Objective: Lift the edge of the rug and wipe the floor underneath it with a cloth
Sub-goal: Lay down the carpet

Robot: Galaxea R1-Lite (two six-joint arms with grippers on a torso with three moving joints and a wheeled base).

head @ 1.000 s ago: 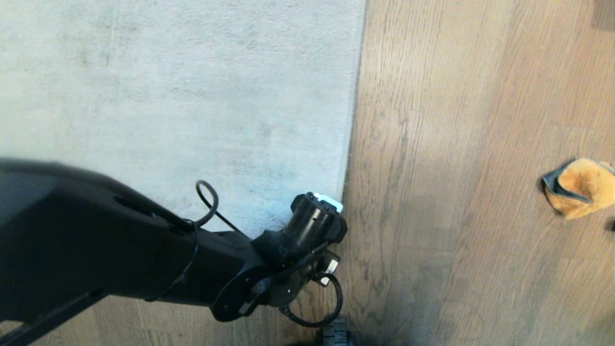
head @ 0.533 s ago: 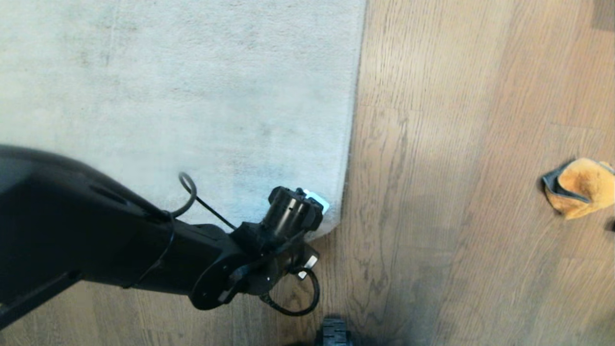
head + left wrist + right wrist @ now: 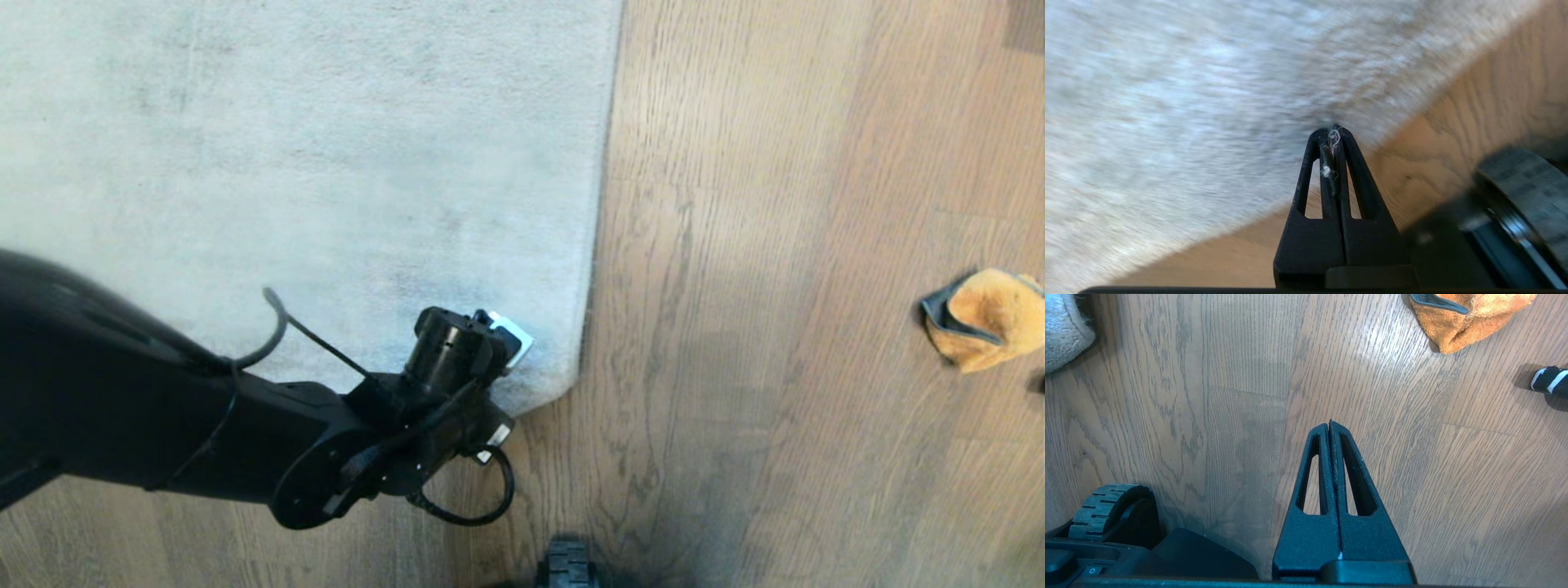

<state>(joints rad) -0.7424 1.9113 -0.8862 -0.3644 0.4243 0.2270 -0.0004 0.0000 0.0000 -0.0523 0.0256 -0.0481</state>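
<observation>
Plank floor (image 3: 775,327), left hand (image 3: 1334,132) closed (empty) over rug edge (image 3: 563,384); no legible writing.

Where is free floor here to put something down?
Bare floor lies between the rug edge and the cloth. It is crowded at the rug corner, where the left gripper hovers, and near the wheel.

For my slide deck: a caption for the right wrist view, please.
Shut right gripper above the floor, cloth lying beyond it.
</observation>
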